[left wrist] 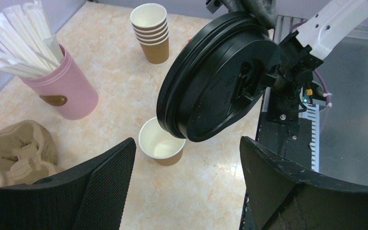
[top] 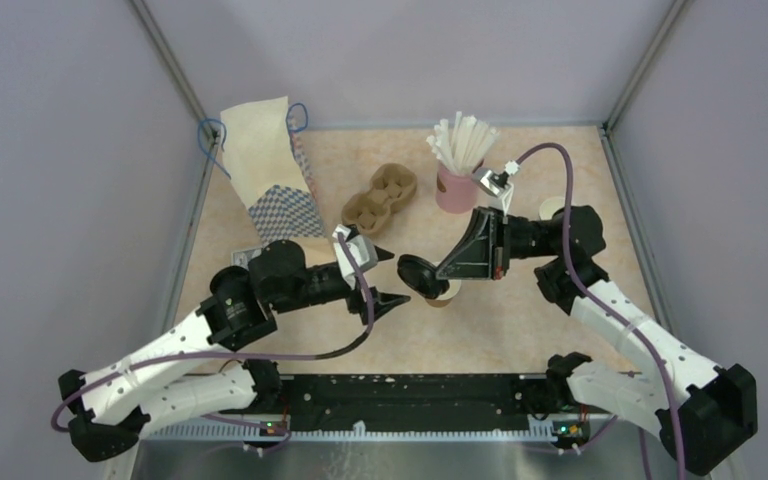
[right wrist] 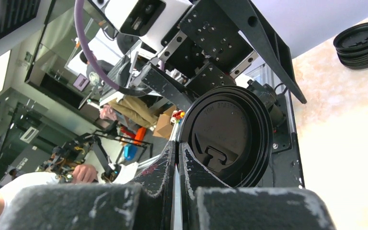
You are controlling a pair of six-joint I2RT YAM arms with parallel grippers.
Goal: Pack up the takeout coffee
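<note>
The takeout coffee's small brown paper cup [top: 445, 293] [left wrist: 162, 142] stands upright near the table's middle, its white inside showing. Its round black lid [top: 420, 272] [left wrist: 219, 76] [right wrist: 230, 132] hangs tilted high above the cup's rim. My right gripper [top: 440, 270] [right wrist: 177, 151] is shut on the lid's edge, reaching in from the right. My left gripper [top: 398, 277] [left wrist: 187, 177] is open just left of the cup, with nothing between its fingers; only table shows there.
A pink cup of white straws [top: 453, 185] [left wrist: 62, 91] and a brown pulp cup carrier [top: 380, 195] [left wrist: 19, 151] stand behind. A paper bag [top: 270, 165] stands at the back left. Stacked lidless cups [top: 552, 208] [left wrist: 151, 33] and stacked black lids [right wrist: 362, 38] are also here.
</note>
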